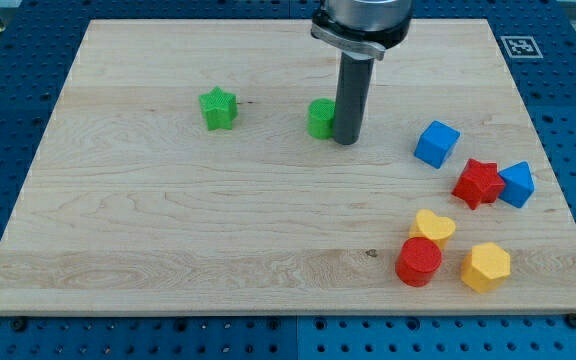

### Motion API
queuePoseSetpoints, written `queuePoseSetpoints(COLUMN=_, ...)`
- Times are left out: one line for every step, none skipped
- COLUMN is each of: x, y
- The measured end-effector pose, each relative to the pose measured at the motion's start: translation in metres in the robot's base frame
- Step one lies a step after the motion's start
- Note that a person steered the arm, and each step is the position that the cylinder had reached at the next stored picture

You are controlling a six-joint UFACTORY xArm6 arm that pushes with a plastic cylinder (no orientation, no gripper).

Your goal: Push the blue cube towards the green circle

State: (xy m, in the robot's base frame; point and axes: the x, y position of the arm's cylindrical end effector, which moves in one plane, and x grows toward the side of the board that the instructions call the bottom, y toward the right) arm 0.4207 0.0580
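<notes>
Barely started imo. Blue cube (436, 143) sits near the table's right edge, well apart from green circle (320, 118) in the upper middle. My tip (345, 140) touches the circle; no fingers, just a rod.

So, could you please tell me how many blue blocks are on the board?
2. The blue cube sits at the view's right, well right of my tip. The other blue block lies further right, touching the red star. None seems hidden.
</notes>
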Motion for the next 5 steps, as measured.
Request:
queuePoseSetpoints(x=0.0, y=-0.017)
queuePoseSetpoints(x=0.0, y=-0.02)
queuePoseSetpoints(x=0.011, y=-0.003)
queuePoseSetpoints(x=0.036, y=0.049)
queuePoseSetpoints(x=0.046, y=0.107)
